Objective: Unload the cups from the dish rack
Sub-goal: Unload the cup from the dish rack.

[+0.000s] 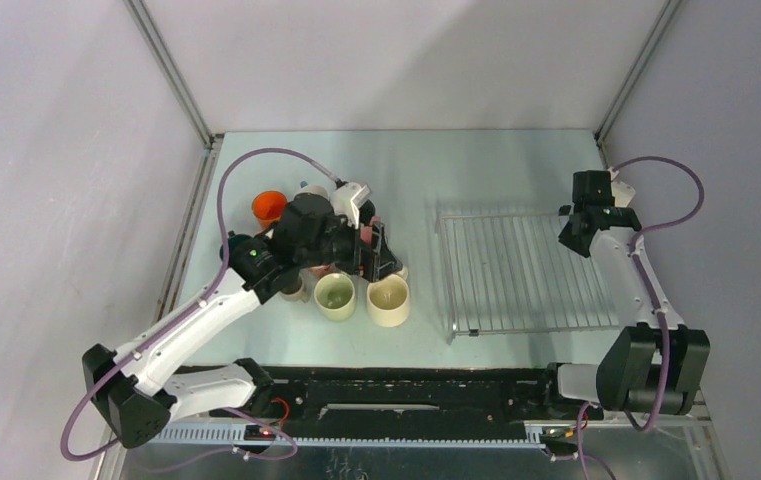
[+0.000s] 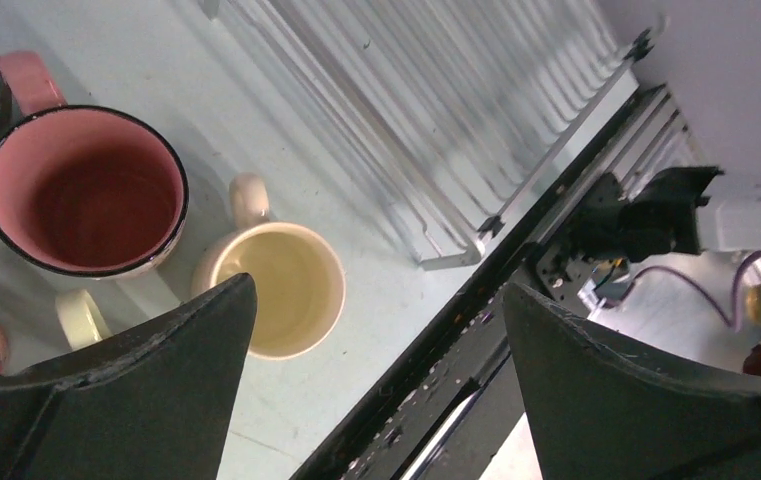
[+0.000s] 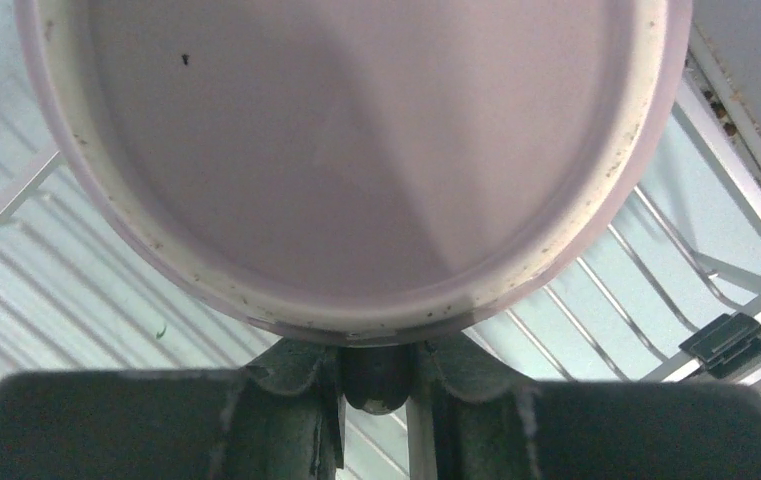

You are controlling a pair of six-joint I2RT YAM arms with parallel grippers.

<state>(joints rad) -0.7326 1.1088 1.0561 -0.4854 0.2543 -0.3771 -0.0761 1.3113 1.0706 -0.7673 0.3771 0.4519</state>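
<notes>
No text, label, brand, number or sign can be read in any view. There is none on the cups at 9 o'clock on the table, none on the lilac cup that fills the right wrist view, and none on the dish rack at 3 o'clock.
</notes>
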